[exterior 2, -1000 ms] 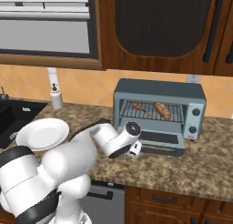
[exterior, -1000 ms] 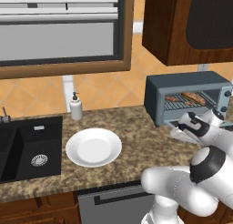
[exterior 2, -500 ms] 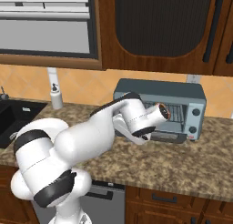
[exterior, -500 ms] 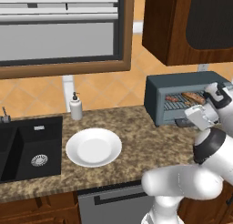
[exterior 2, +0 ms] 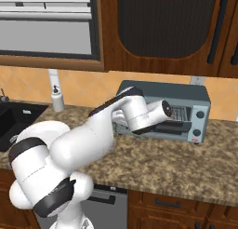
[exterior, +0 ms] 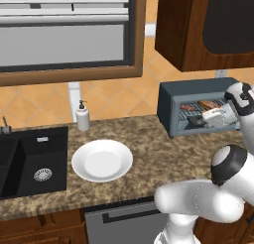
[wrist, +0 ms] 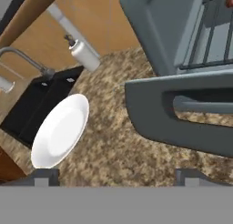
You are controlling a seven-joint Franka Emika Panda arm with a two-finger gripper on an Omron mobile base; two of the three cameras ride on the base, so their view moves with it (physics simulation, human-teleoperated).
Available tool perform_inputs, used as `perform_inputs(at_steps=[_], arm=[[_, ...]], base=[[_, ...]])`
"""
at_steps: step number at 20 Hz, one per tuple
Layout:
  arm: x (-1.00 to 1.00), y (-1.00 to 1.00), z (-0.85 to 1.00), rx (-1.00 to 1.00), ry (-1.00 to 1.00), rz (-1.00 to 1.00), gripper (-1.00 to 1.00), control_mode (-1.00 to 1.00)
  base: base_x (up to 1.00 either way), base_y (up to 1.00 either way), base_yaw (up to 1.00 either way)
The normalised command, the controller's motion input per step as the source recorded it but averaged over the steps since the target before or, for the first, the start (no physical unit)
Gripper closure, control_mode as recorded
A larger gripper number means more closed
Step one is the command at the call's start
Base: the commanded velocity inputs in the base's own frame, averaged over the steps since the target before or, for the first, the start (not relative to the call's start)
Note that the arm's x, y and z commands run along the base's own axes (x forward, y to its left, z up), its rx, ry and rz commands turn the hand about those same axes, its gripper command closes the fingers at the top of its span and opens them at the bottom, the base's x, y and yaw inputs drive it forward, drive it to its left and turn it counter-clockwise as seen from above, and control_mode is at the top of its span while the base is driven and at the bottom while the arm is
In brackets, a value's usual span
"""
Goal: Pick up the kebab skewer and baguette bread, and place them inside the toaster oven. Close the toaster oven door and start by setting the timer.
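Note:
The blue-grey toaster oven [exterior: 198,96] [exterior 2: 186,95] stands at the back right of the counter. Its door [wrist: 168,123] hangs open, with the bar handle [wrist: 205,104] showing in the hand view. On the wire rack [wrist: 214,41] inside lie the kebab skewer [exterior: 187,108] to the left and the golden-brown baguette bread [exterior: 211,104] to the right. My gripper [exterior: 197,121] [wrist: 118,177] is open and holds nothing. It hovers close in front of the oven's mouth, by the door. In the right base view my forearm covers most of the oven's opening; the two knobs [exterior 2: 200,123] show at its right.
A white plate [exterior: 101,160] [wrist: 59,129] lies bare on the speckled counter left of the oven. Behind it stands a soap dispenser [exterior: 83,116] [exterior 2: 57,99] at the wall. A black sink [exterior: 30,161] [wrist: 41,104] fills the far left. Dark cabinets hang above the oven.
My hand has risen from low before the oven and swung right, up to its mouth. The jaws stayed open. The food on the rack has not moved.

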Motion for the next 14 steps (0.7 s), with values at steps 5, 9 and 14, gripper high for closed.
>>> perform_inputs(at_steps=[5,9,14], arm=[[0.38,0.94,-0.04,-0.28,-0.43,-0.24,-1.00,-1.00],[0.44,0.17,0.02,-0.24,-0.20,-0.26,-1.00,-1.00],[0.45,-0.26,0.07,-0.19,-0.01,-0.23,-1.00,-1.00]], base=[[0.00,0.00,0.00],[0.00,0.00,0.00],[0.00,0.00,0.00]])
